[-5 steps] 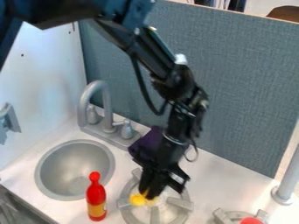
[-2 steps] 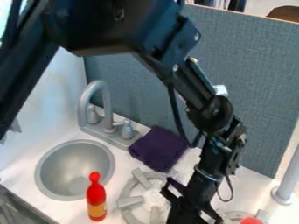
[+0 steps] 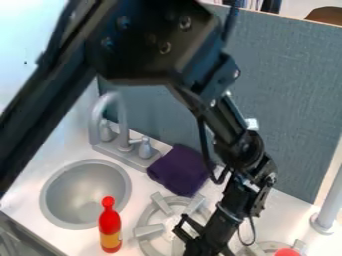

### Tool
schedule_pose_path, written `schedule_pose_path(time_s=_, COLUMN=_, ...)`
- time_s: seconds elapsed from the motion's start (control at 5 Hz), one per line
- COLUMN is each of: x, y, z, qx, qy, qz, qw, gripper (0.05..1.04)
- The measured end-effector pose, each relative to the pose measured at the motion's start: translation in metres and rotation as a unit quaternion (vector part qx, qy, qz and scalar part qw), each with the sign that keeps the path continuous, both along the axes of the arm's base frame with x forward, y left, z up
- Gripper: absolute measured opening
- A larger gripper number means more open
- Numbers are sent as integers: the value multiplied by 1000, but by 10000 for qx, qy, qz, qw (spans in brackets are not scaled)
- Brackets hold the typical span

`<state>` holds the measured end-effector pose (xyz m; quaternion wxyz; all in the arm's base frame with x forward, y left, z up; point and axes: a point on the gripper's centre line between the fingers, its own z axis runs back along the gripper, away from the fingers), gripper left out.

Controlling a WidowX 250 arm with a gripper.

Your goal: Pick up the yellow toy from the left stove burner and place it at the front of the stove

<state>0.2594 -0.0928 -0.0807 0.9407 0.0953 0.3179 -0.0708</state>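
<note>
I cannot tell how open the hand [image 3: 202, 246] is, or whether it holds anything. The burner [image 3: 149, 231] lies close, at its ten o'clock; swinging low toward nine could topple the bottle [image 3: 110, 227].

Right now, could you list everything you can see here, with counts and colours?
Bottle: one, red and yellow, beside sink
Sink: one, grey, left
Faucet: one, grey, behind sink
Cloth: one, purple, by faucet
Burners: two, grey, front
Red item: one, right burner
Counter: one, white, below
Panel: one, blue-grey, behind
Post: one, grey, right
Wall: one, white, left
Arm: one, black, overhead
Gripper: one, black, bottom edge
</note>
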Motion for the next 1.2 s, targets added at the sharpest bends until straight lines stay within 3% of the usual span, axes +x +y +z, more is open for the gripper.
schedule_pose_path(time_s=0.2, x=-2, y=7, z=-13, qx=173, qy=223, qz=-34, qw=9996, gripper=100)
schedule_pose_path(time_s=0.4, x=-6, y=14, z=-16, qx=-65, qy=245, qz=-54, qw=9997, gripper=123)
schedule_pose_path(time_s=0.6, x=-7, y=18, z=11, qx=-514, qy=-62, qz=10, qw=9987, gripper=307)
schedule_pose_path(time_s=0.8, x=-3, y=17, z=62, qx=-1049, qy=-768, qz=41, qw=9915, gripper=588)
schedule_pose_path(time_s=1.0, x=6, y=8, z=94, qx=-1435, qy=-1197, qz=22, qw=9824, gripper=892)
schedule_pose_path(time_s=1.2, x=6, y=-8, z=107, qx=-1734, qy=-1344, qz=-201, qw=9754, gripper=1018)
